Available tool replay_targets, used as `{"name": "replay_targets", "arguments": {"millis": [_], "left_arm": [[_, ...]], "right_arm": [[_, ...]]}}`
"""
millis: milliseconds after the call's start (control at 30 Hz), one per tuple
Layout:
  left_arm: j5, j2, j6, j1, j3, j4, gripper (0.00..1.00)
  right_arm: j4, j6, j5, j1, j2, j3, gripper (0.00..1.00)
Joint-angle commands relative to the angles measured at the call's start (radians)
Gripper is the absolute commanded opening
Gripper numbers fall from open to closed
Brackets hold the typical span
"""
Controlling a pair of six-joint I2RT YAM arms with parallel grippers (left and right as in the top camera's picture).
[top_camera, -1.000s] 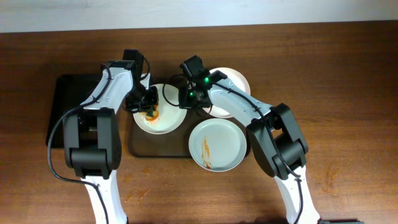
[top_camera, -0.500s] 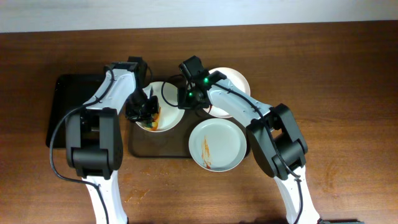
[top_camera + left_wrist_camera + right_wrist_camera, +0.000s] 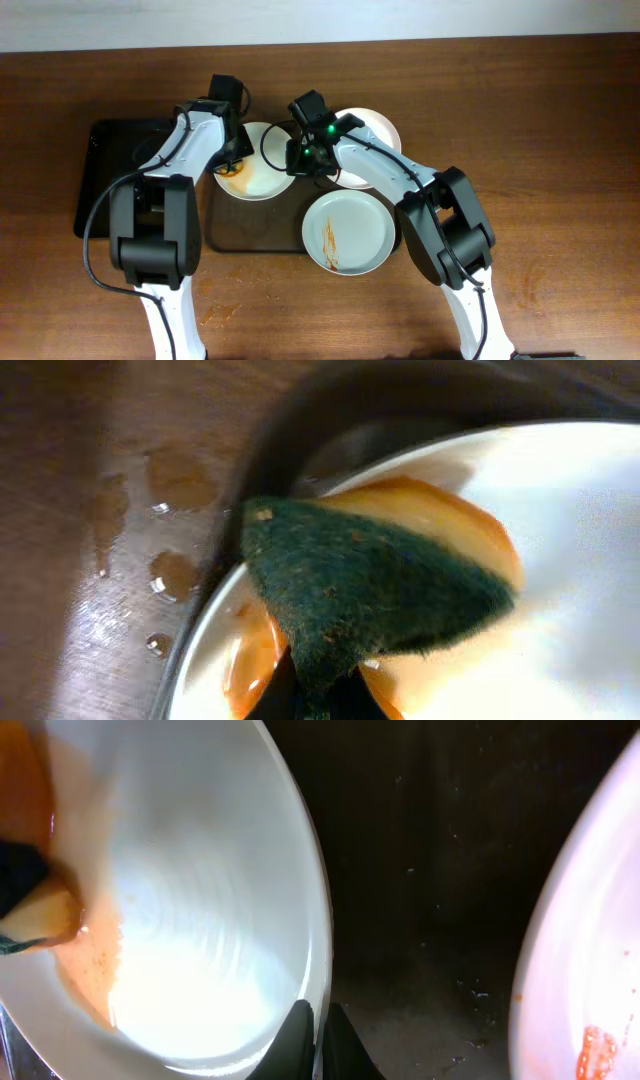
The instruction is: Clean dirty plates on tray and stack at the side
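Note:
Three dirty plates lie on the dark tray [image 3: 250, 235]. The left plate [image 3: 262, 176] carries orange sauce at its left side. My left gripper [image 3: 232, 158] is shut on a green and yellow sponge [image 3: 370, 585] pressed on that plate [image 3: 560, 540]. My right gripper [image 3: 298, 160] is shut on the plate's right rim [image 3: 318, 970]. A second plate [image 3: 372, 140] lies at the back right, partly under my right arm. A third plate [image 3: 350, 232] with a sauce streak sits at the front right.
A smaller black tray [image 3: 115, 175] lies to the left on the wooden table [image 3: 540, 150]. Water drops and sauce spots [image 3: 165, 575] wet the wood beside the plate. Small orange stains [image 3: 222, 313] mark the table's front.
My left gripper with the sponge has moved from the plate's lower left back up to its upper left edge. The plate has shifted slightly. The right gripper keeps its hold.

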Motion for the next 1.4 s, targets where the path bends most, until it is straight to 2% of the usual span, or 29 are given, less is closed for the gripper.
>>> {"name": "replay_targets", "arguments": {"millis": [0,100,200,333,400,467,533,667,800,833,900,933,967,1100,1167,1200,1300,1367], "left_arm": [[0.428,0.026,0.308,0.0,-0.009,-0.008,0.01],[0.613,0.026,0.436,0.005,-0.009,-0.075,0.01],[0.559,0.026,0.425,0.016,-0.009,-0.122,0.01],[0.083,0.026,0.109,0.039,-0.009,-0.187,0.01],[-0.116,0.026,0.003,0.041,-0.008,-0.257,0.01],[-0.261,0.026,-0.07,0.041,-0.008,-0.32,0.01],[-0.321,0.026,-0.102,0.041,-0.008,-0.338,0.01],[-0.323,0.026,-0.101,0.04,0.003,-0.295,0.01],[-0.297,0.026,-0.1,0.04,0.089,-0.321,0.01],[-0.27,0.026,-0.091,0.04,0.113,-0.333,0.01],[-0.133,0.026,0.011,0.04,0.167,-0.336,0.01],[-0.024,0.026,0.07,0.04,0.195,-0.335,0.01],[0.036,0.026,0.077,0.041,0.211,-0.335,0.01],[0.063,0.026,0.076,0.043,0.211,-0.335,0.01],[0.064,0.026,0.076,0.04,0.205,-0.339,0.01],[0.065,0.026,0.076,0.04,0.196,-0.343,0.01],[0.064,0.026,0.076,0.041,0.167,-0.343,0.01],[0.069,0.023,0.082,0.043,0.176,-0.339,0.01]], "right_arm": [[-0.013,-0.019,-0.021,0.012,0.024,0.001,0.04],[-0.007,-0.019,-0.021,0.012,0.024,0.001,0.04],[-0.007,-0.019,-0.024,0.012,0.024,0.001,0.04],[-0.007,-0.019,-0.026,0.012,0.024,0.001,0.04],[-0.007,-0.019,-0.026,0.012,0.024,0.001,0.04],[-0.006,-0.019,-0.026,0.012,0.024,0.001,0.04],[-0.002,-0.019,-0.03,0.012,0.024,0.001,0.04],[0.0,-0.019,-0.041,0.012,0.024,0.001,0.04],[-0.006,-0.019,-0.04,0.012,0.024,0.001,0.04],[-0.005,-0.019,-0.04,0.011,0.024,0.001,0.04],[0.005,-0.019,-0.04,0.011,0.024,0.001,0.05],[0.014,-0.019,-0.039,0.011,0.025,0.001,0.1],[0.026,-0.019,-0.04,0.011,0.032,0.001,0.12],[0.044,0.008,-0.048,0.012,0.069,0.001,0.18],[0.048,0.008,-0.048,0.012,0.069,0.001,0.15],[0.047,0.008,-0.05,0.012,0.069,0.001,0.04],[0.047,0.006,-0.072,0.012,0.069,0.001,0.04],[0.032,-0.055,-0.115,0.012,0.065,0.018,0.04]]}}
